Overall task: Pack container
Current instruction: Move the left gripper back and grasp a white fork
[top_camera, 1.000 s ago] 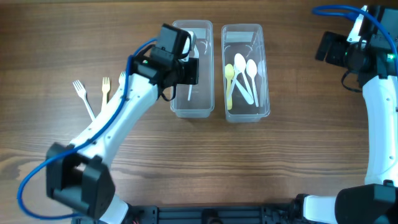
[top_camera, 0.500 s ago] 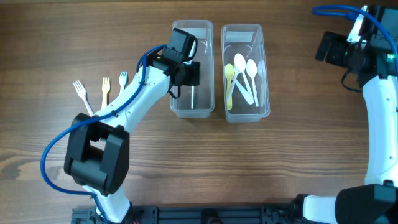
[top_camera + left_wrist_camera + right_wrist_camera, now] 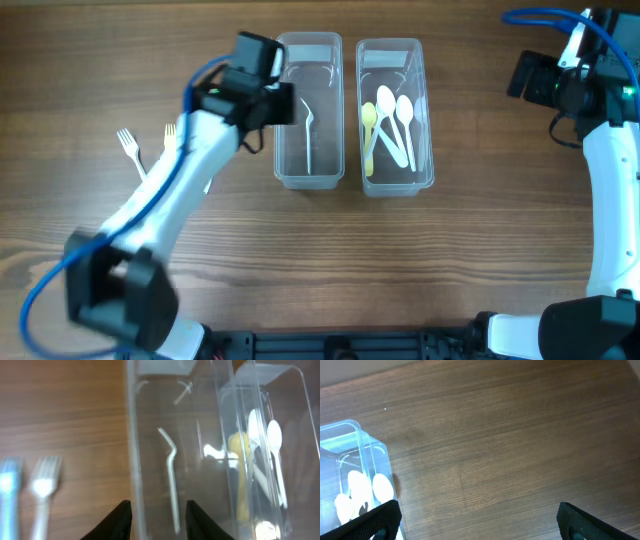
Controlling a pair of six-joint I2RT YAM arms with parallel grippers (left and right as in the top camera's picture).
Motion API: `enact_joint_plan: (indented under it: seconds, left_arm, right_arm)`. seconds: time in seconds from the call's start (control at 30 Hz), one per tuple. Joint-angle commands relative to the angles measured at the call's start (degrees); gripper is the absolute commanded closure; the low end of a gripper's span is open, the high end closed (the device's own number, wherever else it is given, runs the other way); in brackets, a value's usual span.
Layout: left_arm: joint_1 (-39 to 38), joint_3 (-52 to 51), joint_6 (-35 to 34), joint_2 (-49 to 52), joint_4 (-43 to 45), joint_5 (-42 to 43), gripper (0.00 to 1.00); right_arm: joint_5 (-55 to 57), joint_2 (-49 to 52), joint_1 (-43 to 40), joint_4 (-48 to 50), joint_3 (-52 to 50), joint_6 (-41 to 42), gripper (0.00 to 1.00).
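Left gripper (image 3: 159,508), jaws apart and empty, hovers over left bin (image 3: 310,182), upper centre; one fork (image 3: 310,135) lies inside. Right gripper (image 3: 477,508), upper right: jaws apart.

No writing, label, brand or number is legible — nothing readable.

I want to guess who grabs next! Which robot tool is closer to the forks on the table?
Left. The left tool is at the fork box's rim, close beside the forks; the right tool sits far past the spoon box.
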Motion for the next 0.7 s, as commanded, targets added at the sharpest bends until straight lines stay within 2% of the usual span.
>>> enact_joint_plan:
  seconds: [0.0,0.2,0.47,0.6,0.67]
  left_arm:
    - [1.75,0.37,3.67,-5.64,-4.63,-6.88,0.63]
    - [3.48,-0.26,8.81,-5.2,-10.93,-9.62,0.67]
    - [9.05,-2.03,9.4,0.42,-9.01,-8.66,0.67]
    - [11.17,-2.08,9.44,4.5,-8.09,-7.85,0.58]
    - [12.02,-2.14,9.44,6.91,-7.13,-7.85,0.57]
  right_arm:
    - [0.79,0.33,-0.09,0.07,0.15,-0.37,0.01]
    - [0.79,0.33,-0.09,0.07,0.15,-0.37,0.0]
    - [0.79,0.33,-0.09,0.09,0.15,-0.37,0.0]
    - [0.81,0.33,-0.09,0.07,0.15,-0.39,0.0]
    - [0.79,0.33,-0.09,0.07,0.15,-0.39,0.0]
